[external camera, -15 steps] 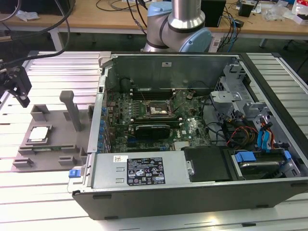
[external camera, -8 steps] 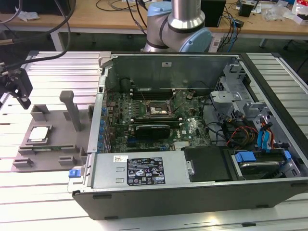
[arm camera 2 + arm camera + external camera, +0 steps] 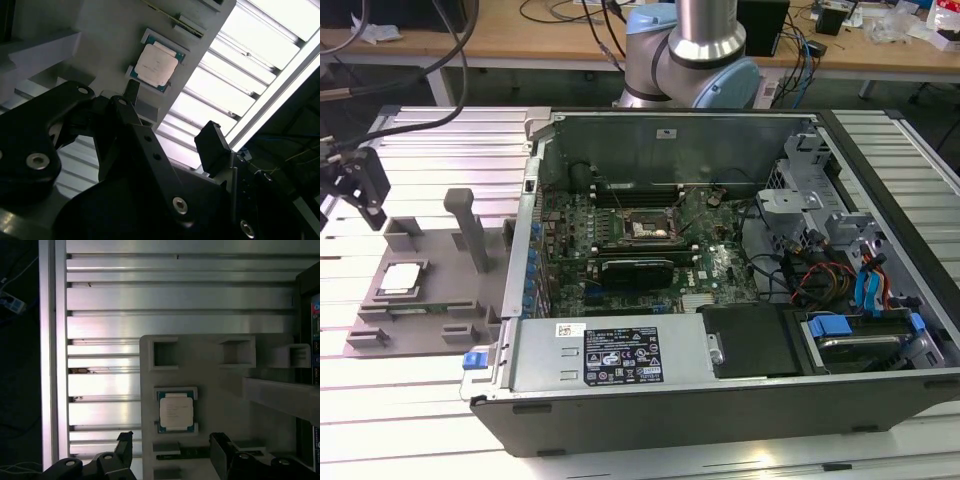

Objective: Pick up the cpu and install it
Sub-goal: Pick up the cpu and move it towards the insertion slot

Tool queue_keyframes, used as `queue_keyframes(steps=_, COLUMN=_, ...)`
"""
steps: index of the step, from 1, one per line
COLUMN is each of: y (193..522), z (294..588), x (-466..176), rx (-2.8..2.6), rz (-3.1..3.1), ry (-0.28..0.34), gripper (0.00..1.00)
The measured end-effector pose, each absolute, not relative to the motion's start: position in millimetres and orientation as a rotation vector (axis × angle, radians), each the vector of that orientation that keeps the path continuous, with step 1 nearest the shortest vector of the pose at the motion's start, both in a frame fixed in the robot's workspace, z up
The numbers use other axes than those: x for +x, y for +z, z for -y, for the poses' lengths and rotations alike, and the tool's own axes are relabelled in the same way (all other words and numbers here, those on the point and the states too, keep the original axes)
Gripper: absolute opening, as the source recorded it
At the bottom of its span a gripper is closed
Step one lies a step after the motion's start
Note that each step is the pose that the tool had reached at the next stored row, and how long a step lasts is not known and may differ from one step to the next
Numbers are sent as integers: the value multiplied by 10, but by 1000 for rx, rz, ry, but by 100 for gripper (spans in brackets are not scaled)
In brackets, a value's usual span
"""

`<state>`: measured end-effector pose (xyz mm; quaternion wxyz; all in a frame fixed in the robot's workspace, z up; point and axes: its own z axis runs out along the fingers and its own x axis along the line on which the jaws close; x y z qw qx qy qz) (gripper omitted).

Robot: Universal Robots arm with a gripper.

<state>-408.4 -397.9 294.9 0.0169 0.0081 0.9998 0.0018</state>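
Gripper: spread wide and empty. Its two black fingers stand well apart.
Cpu: lies flat, silver top up, in a square recess of the grey holder. It is near the fingers, but nothing touches it.
Grey holder: rests on the slatted table, just beside the open computer case, on the exterior view's left.
Socket: black-framed, on the board inside the computer case, well apart from the cpu.

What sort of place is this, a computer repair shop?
More likely a robotics lab bench: a robot arm stands behind an open computer case on a slotted aluminium table, a cpu lies in a grey fixture beside it, and a cable-strewn desk runs behind.
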Motion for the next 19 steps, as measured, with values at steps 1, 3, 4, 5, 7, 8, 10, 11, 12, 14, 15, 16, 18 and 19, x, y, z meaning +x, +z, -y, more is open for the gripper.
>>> queue_keyframes(steps=1, y=2942, z=3979, x=-4084, rx=25, rz=-3108, ry=6, gripper=72)
queue_keyframes(steps=3, y=2932, z=3979, x=-4084, rx=25, rz=-3108, ry=6, gripper=72)
queue_keyframes(steps=4, y=2927, z=3980, x=-4084, rx=25, rz=-3108, ry=6, gripper=72)
queue_keyframes(steps=5, y=2920, z=3979, x=-4085, rx=25, rz=-3108, ry=6, gripper=72)
queue_keyframes(steps=7, y=2907, z=3980, x=-4084, rx=25, rz=-3108, ry=6, gripper=72)
queue_keyframes(steps=8, y=2900, z=3980, x=-4084, rx=25, rz=-3108, ry=6, gripper=72)
queue_keyframes(steps=10, y=2884, z=3980, x=-4085, rx=25, rz=-3108, ry=6, gripper=72)
queue_keyframes(steps=11, y=2881, z=3980, x=-4085, rx=25, rz=-3108, ry=6, gripper=72)
queue_keyframes(steps=12, y=2878, z=3979, x=-4085, rx=25, rz=-3108, ry=6, gripper=72)
queue_keyframes(steps=14, y=2878, z=3979, x=-4084, rx=25, rz=-3108, ry=6, gripper=72)
queue_keyframes(steps=15, y=2877, z=3979, x=-4085, rx=25, rz=-3108, ry=6, gripper=72)
queue_keyframes(steps=16, y=2877, z=3979, x=-4084, rx=25, rz=-3108, ry=6, gripper=72)
queue_keyframes(steps=18, y=2877, z=3980, x=-4084, rx=25, rz=-3108, ry=6, gripper=72)
queue_keyframes(steps=19, y=2876, z=3979, x=-4085, rx=25, rz=-3108, ry=6, gripper=72)
